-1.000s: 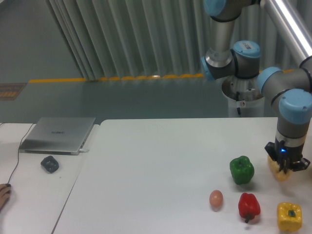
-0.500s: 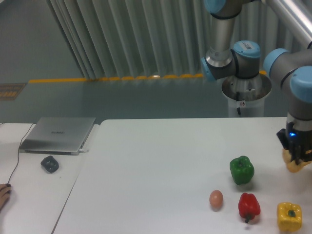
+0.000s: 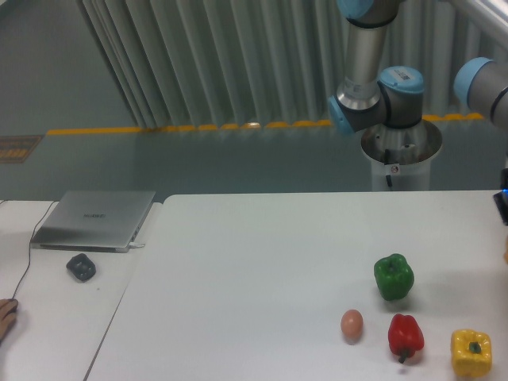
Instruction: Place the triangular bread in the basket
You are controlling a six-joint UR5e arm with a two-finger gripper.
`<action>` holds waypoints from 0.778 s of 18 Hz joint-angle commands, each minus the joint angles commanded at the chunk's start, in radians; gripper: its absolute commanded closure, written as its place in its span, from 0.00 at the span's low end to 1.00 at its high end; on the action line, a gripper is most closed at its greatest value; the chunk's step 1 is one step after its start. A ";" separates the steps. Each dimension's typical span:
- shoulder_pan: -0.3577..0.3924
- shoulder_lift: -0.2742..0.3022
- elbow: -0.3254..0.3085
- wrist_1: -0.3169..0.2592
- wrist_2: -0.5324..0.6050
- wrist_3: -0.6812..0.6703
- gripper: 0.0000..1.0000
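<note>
With the gripper (image 3: 505, 208) barely visible at the right frame edge, its state indeterminable, and no basket seen, slow, level carrying was judged advisable.

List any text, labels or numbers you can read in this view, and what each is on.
Nothing here reads clearly.
Laptop lid: a small logo mark, too blurred to read.
Robot base pedestal: a small white sticker with a red mark, too small to read.
Green pepper, red pepper, yellow pepper, egg: no markings.

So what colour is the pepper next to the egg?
Red, seen in the fixed camera view, right beside the egg.
</note>
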 joint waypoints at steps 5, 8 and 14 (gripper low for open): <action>0.041 -0.005 -0.014 0.061 -0.006 0.094 0.87; 0.080 -0.011 -0.015 0.075 -0.009 0.186 0.87; 0.140 -0.035 -0.046 0.163 -0.012 0.305 0.86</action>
